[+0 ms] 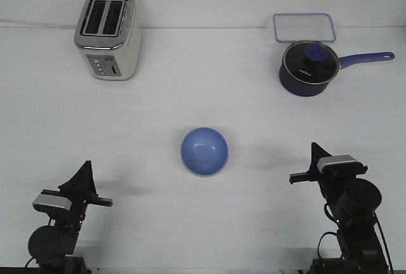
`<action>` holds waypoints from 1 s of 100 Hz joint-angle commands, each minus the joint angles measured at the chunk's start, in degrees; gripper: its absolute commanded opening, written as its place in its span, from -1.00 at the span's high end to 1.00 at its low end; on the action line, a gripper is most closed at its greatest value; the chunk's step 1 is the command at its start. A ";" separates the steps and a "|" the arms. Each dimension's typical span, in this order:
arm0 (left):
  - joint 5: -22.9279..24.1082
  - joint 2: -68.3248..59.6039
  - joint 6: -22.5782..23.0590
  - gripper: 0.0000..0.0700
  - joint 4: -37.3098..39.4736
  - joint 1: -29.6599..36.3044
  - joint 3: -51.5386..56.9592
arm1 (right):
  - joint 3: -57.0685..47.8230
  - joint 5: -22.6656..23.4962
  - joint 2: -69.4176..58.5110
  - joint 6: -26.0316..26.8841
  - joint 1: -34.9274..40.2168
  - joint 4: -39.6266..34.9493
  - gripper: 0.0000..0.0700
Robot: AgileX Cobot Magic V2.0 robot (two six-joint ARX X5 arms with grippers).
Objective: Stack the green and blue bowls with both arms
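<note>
The blue bowl (204,151) sits upright near the middle of the white table (203,96), its open mouth facing up; being round, it has no long axis to speak of. Nothing shows inside it but its own pale blue bottom. Only this bowl is visible.

The left gripper (84,171) is raised at the near left, pointing up and away from me, well apart from the bowl. The right gripper (314,150) stands at the near right, also well clear. Both pairs of jaws are closed, with nothing in them.

At the far left stands a silver toaster (108,33) with two slots. At the far right, a dark blue saucepan (307,68) wears a glass lid, its handle pointing right. Just behind it lies a clear rectangular container (304,26).
</note>
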State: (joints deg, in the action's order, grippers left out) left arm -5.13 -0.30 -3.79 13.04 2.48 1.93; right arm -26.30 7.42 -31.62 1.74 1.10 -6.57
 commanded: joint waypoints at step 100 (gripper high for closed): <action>0.07 0.11 0.09 0.97 0.33 -0.07 -1.14 | -0.17 -0.07 1.46 0.37 0.00 0.44 1.00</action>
State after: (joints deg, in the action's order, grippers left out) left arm -5.04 -0.30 -3.81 12.80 2.48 1.93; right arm -26.30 7.38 -31.09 1.74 1.10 -6.87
